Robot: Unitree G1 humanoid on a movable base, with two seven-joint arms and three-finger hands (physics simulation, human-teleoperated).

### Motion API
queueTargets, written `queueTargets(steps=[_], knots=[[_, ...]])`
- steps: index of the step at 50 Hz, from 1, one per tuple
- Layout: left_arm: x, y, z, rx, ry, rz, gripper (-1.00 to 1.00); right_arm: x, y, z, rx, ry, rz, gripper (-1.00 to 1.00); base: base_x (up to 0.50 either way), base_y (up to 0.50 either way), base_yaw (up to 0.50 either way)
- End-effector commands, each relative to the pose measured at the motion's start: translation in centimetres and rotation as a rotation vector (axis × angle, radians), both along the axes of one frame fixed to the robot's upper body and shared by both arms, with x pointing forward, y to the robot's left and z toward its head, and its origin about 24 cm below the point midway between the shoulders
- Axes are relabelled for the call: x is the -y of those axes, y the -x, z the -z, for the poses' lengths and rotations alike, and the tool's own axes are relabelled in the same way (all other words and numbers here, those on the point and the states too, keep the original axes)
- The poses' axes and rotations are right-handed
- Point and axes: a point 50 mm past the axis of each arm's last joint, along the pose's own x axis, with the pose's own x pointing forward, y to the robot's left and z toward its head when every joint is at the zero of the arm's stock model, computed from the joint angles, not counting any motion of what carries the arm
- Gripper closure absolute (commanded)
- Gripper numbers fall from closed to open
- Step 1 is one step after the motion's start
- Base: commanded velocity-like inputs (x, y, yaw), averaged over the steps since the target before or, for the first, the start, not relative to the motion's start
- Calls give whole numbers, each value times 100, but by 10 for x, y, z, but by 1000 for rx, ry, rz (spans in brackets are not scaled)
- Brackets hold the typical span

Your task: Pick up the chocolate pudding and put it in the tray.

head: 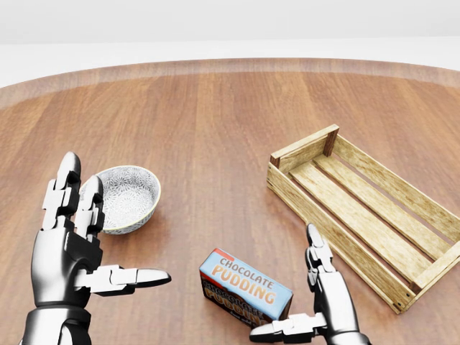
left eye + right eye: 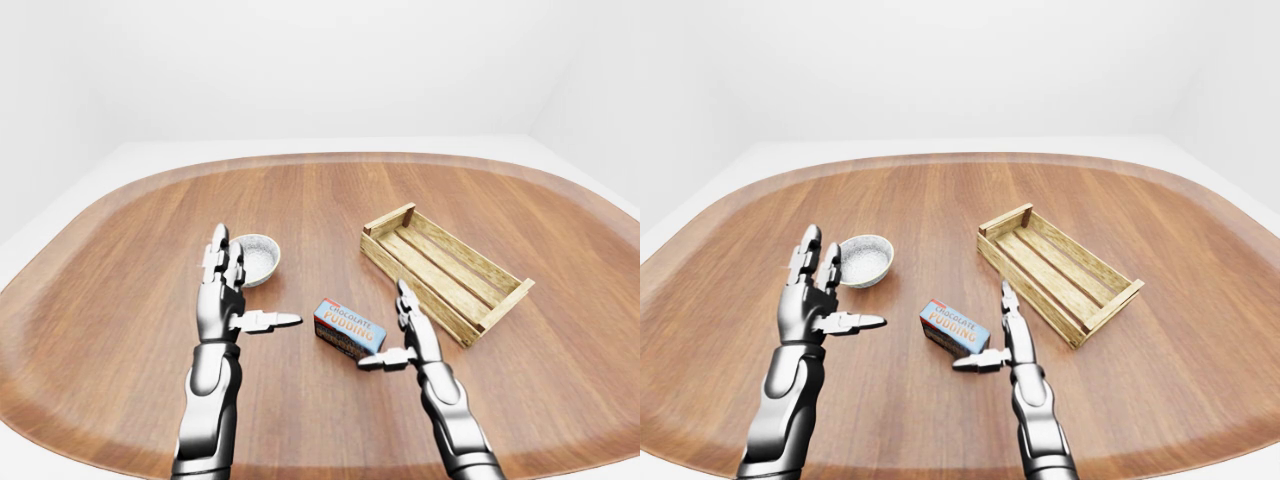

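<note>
The fingers point(image 1: 314, 253) of the right hand point(image 1: 327, 302) are spread open just beside the chocolate pudding point(image 1: 246, 291), which lies on the surface point(image 1: 215, 129) between tray point(image 1: 363, 215) and bowl point(image 1: 128, 197). The left hand point(image 1: 68, 244) is held open.

Bare table point(image 1: 215, 129) between pudding box point(image 1: 244, 291) and tray point(image 1: 363, 215)

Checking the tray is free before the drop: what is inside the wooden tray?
Nothing shows inside the wooden tray: only its bare slatted floor. The near wall hides a thin strip of floor along it. The chocolate pudding lies on the table outside, beside the open right hand.
</note>
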Motion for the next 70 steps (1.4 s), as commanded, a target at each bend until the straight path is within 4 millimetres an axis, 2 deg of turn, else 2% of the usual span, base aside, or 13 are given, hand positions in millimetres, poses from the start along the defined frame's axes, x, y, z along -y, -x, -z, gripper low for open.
queueTargets(steps=[1,11,12,13,15,16,18,20,60,63,64,65,70], knots=[[-1,0,-1,4,6,0,-100,0,1,13,-59,17,-1,-100,0,0,0],[0,0,-1,3,5,1,-100,-4,5,23,-101,27,-14,-100,0,0,0],[0,0,-1,6,5,0,-100,-4,8,38,-174,37,-9,-100,0,0,0],[0,0,-1,7,5,0,-100,-5,6,27,-122,32,-18,-100,0,0,0],[0,0,-1,5,5,1,-100,-6,6,25,-113,32,-20,-100,0,0,0],[0,0,-1,3,5,1,-100,-5,9,41,-188,40,-13,-100,0,0,0],[0,0,-2,8,5,0,-100,-6,6,28,-125,35,-19,-100,0,0,0],[0,0,-2,8,5,0,-100,-6,6,25,-111,35,-22,-100,0,0,0],[0,-1,-1,4,4,2,-100,-10,12,47,-217,77,-47,-100,0,0,0],[0,-1,-1,4,5,2,-100,-11,13,49,-227,80,-51,-71,0,0,0],[0,-1,-1,4,4,2,-100,-11,14,50,-233,81,-56,-7,0,0,0],[0,-1,-1,4,4,2,-100,-11,14,52,-240,85,-55,100,0,0,0],[0,-1,-1,4,5,3,-100,-12,14,49,-227,81,-60,100,0,0,0]])
